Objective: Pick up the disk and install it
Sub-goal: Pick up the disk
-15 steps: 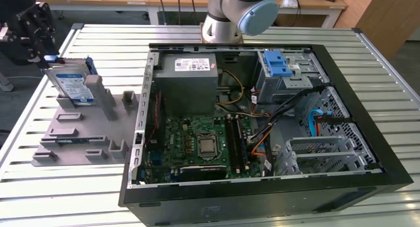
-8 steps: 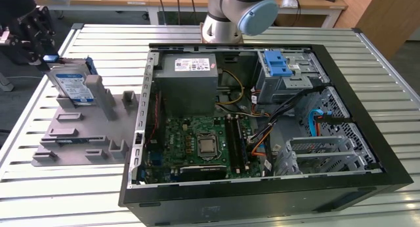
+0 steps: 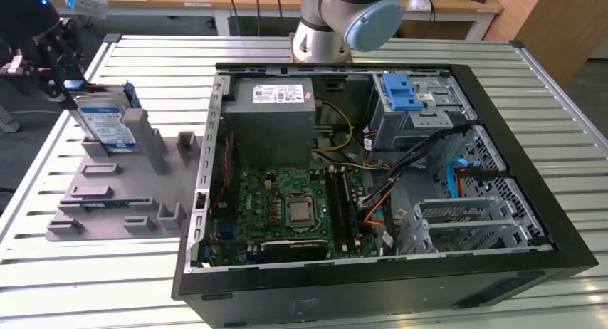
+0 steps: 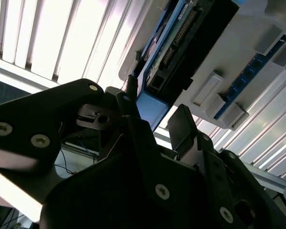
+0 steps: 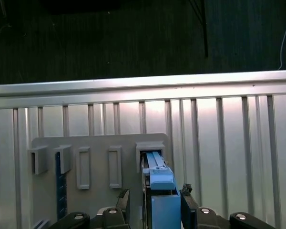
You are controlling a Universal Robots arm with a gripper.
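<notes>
At the exterior view's left, the gripper (image 3: 63,83) is seen at the upper edge of the disk (image 3: 107,126), which is stood on its edge in a slot of a grey holder plate (image 3: 114,194) on the slatted metal table (image 3: 532,80). In the first wrist view the fingers (image 5: 125,199) are held apart, one on each side of the disk's blue carrier, and a gap is seen at one side, so nothing is clamped. Towards the exterior view's right, an open computer case (image 3: 532,222) is laid beside the plate; a grey metal box (image 3: 270,129), a green board (image 3: 295,201) and a blue latch (image 3: 401,92) are seen inside it.
</notes>
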